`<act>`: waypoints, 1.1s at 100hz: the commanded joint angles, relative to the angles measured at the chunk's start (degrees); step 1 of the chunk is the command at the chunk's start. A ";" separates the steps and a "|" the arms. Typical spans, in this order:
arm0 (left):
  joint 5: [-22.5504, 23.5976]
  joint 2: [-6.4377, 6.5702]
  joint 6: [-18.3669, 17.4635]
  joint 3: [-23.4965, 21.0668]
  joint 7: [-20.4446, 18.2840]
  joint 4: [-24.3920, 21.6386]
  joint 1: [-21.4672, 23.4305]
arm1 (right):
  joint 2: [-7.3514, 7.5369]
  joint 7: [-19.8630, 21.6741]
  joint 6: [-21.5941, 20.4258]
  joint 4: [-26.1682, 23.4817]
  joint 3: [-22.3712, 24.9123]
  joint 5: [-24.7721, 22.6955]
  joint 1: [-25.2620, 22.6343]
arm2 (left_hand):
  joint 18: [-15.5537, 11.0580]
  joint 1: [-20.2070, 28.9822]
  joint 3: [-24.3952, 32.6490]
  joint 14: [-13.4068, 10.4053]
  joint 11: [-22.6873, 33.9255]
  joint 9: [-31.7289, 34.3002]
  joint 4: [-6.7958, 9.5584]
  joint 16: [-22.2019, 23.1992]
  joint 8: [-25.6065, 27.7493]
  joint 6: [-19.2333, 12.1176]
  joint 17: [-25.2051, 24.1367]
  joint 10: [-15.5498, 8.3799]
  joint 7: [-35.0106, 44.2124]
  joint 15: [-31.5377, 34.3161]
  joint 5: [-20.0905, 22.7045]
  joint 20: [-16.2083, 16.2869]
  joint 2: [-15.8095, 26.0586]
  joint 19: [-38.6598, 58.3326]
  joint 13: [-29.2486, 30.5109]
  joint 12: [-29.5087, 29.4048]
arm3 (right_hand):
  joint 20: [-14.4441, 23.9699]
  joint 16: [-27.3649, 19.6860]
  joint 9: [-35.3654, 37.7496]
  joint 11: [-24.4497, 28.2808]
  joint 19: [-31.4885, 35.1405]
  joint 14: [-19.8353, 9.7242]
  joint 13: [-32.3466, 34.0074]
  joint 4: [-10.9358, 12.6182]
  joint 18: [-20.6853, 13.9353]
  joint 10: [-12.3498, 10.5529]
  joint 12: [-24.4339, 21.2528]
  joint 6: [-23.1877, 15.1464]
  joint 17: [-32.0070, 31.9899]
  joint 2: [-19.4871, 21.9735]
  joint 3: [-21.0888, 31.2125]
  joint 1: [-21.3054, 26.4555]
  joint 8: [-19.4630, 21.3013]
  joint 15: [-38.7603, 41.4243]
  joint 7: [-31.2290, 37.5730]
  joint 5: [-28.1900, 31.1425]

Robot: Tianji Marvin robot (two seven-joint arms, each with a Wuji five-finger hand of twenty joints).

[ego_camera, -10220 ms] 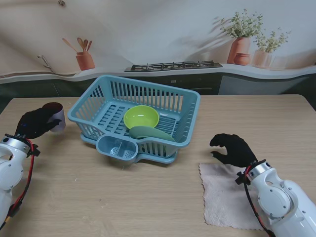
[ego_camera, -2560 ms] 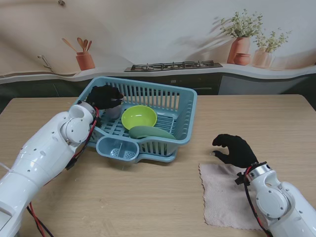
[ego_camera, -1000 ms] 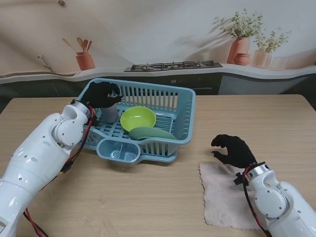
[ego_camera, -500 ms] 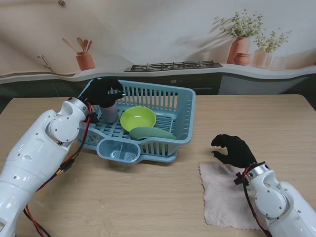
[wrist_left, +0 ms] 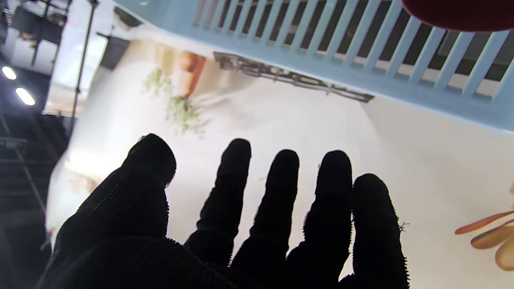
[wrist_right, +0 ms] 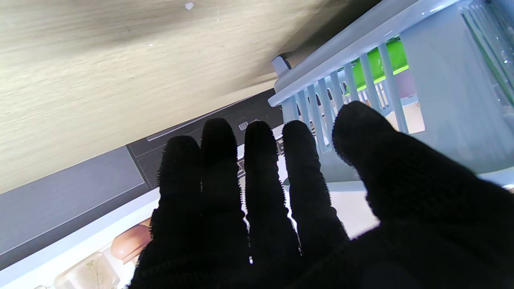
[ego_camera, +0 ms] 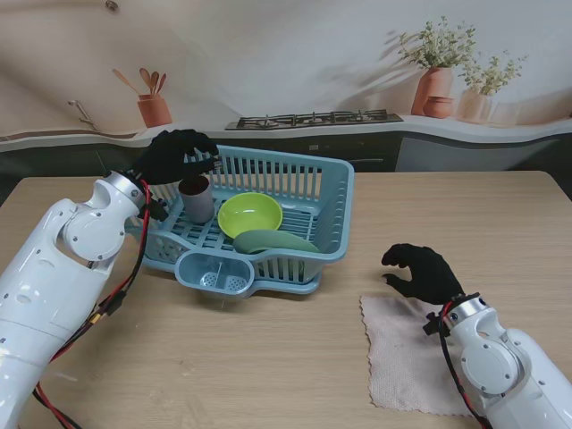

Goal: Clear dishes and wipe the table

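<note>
Cup [ego_camera: 196,197] standing upright in the far left corner of the blue rack [ego_camera: 335,234], beside the green bowl [ego_camera: 250,214] and the grey-green dish [ego_camera: 273,240] lying toward the rack's near wall. Dishes apparently all racked; wiping judged the step left to do.

Left hand [ego_camera: 174,155] hovering over the rack's far left rim, just above and behind the cup, not touching it. Fingers [wrist_left: 281,192] spread and straight in the left wrist view, nothing between them: empty and released.

Cloth [ego_camera: 416,362] flat on the table [ego_camera: 268,375] toward the near right corner, well apart from the rack. Right hand [ego_camera: 422,272] right at the cloth's far left corner, loosely curled over it, fingertips pointing level, toward the left. Not touching the cloth, just above. Nothing held; fingers [wrist_right: 261,176] close together but extended in the right wrist view, so counted as unclosed.

Deciding relation: cloth directly under and nearer to the right hand, toward the table's near edge; left hand far off at the rack. Right hand clearly the nearer one for the wipe.
</note>
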 commanded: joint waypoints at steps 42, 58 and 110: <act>4.39 1.77 -5.78 -9.11 -1.45 -8.32 8.75 | 0.02 1.05 0.12 -0.27 -0.53 -0.04 -0.12 | 8.25 16.32 -14.29 2.02 16.60 6.09 1.02 14.11 8.42 -3.17 16.63 2.48 16.64 21.80 -0.13 14.14 1.72 10.43 10.62 8.35 | 0.16 -0.19 0.09 -0.43 -0.47 0.59 -0.73 0.40 0.38 -0.05 -0.59 0.07 -0.70 -0.38 1.51 -0.87 0.05 -0.59 0.28 0.30; 5.68 1.95 -7.83 -12.05 -1.07 -10.67 11.87 | 0.06 1.30 0.21 -0.30 -0.63 -0.01 -0.11 | 8.05 19.02 -17.05 -0.31 23.67 8.66 1.70 18.66 12.85 -3.57 24.37 2.93 24.68 31.56 -0.93 22.46 2.82 16.69 16.44 11.87 | 0.15 -0.20 0.05 -0.43 -0.51 0.64 -0.73 0.40 0.29 -0.02 -0.59 0.09 -0.74 -0.40 1.55 -0.84 -0.02 -0.60 0.32 0.26; 8.39 1.62 -14.10 -20.00 2.74 -15.76 22.22 | 0.16 1.75 1.18 -0.48 -1.06 -0.20 -0.21 | 2.41 21.40 -22.43 -10.84 32.11 15.82 2.32 26.53 24.29 0.22 43.54 4.12 30.58 50.36 0.05 19.98 9.75 35.40 32.00 25.18 | 0.16 -0.19 0.04 -0.40 -0.47 0.58 -0.82 0.39 0.30 0.06 -0.57 0.10 -0.73 -0.43 1.58 -0.82 -0.15 -0.60 0.42 0.23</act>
